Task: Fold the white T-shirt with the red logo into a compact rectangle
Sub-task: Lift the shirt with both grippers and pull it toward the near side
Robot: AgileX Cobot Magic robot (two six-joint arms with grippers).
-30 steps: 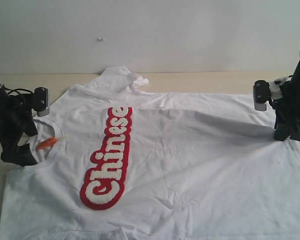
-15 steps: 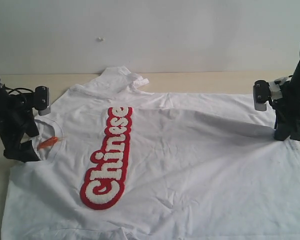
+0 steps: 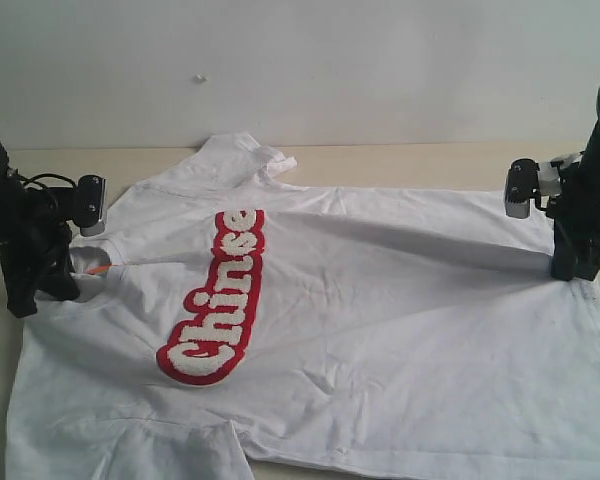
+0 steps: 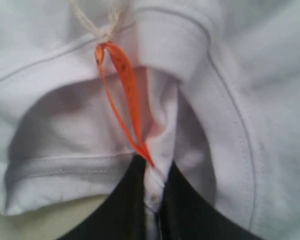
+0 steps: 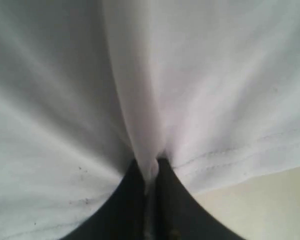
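Exterior view: bright, soft, even light with no glare. The pale wall looks washed out, and the whole picture is slightly hazy and low in detail. Both arms read as near-black shapes with little inner detail. From the right gripper at 3 o'clock, a soft grey shadow stretches across the white T-shirt toward 9 o'clock. The wrinkles carry faint shading. A small shadow sits under the raised collar by the left gripper at 9 o'clock.

Left wrist view: a close-up, mildly soft. The orange neck tag is the sharpest thing and tints the nearby cloth pink. The black fingers are blurred.

Right wrist view: heavily blurred. The cloth is grey-shaded on one side of the pinched fold and brighter on the other, and the hem stitching is only just readable
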